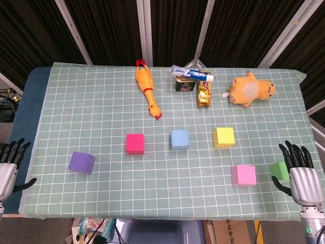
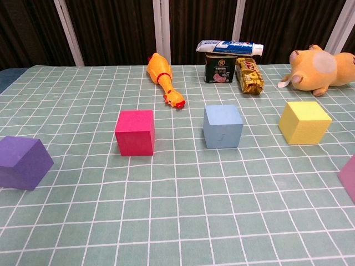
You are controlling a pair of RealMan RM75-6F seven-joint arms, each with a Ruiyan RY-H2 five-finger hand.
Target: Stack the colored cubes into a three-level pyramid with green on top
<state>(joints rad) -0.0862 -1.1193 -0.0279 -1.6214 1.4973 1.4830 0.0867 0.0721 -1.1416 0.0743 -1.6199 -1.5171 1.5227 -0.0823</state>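
Note:
Six cubes lie apart on the green checked tablecloth [image 1: 101,107]. In a middle row stand the red cube [image 1: 135,143], the blue cube [image 1: 180,139] and the yellow cube [image 1: 224,137]. The purple cube [image 1: 82,162] sits to the left, the pink cube [image 1: 244,175] to the right. The green cube [image 1: 280,171] lies at the right edge, partly hidden behind my right hand [image 1: 301,176], whose fingers are spread and hold nothing. My left hand [image 1: 10,165] hangs off the table's left edge, fingers apart and empty. The chest view shows neither hand.
Along the far edge lie a rubber chicken [image 1: 147,88], a dark can [image 1: 185,83] with a toothpaste tube [image 1: 191,73] on it, a snack packet [image 1: 204,94] and an orange plush toy [image 1: 250,89]. Dark curtains hang behind the table.

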